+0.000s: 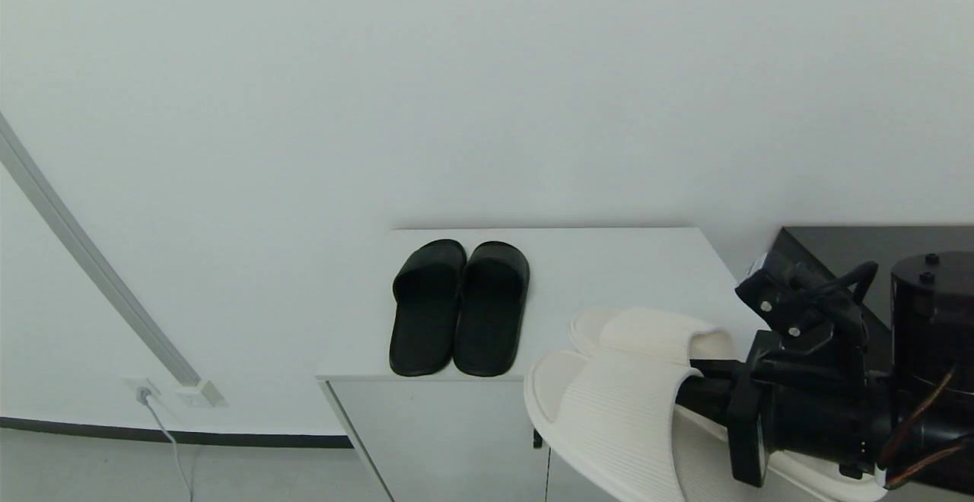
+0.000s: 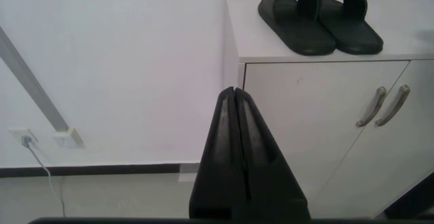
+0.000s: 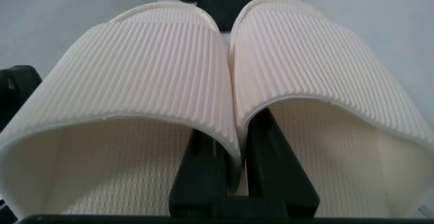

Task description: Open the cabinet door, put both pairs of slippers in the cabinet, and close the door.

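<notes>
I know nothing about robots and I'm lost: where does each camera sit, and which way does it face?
Head view: on the head, facing forward and down at the cabinet and black slippers; right arm holds white slippers.
Left wrist view: on that wrist, facing the cabinet doors past the shut left gripper.
Right wrist view: on that wrist, looking along the right gripper into the white slippers.
Shared: black slippers, in head and left wrist views.

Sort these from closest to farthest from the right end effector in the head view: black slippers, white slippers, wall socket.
1. White slippers: held in the right end effector.
2. Black slippers: on the cabinet top, farther left.
3. Wall socket: low on the wall, far left.
</notes>
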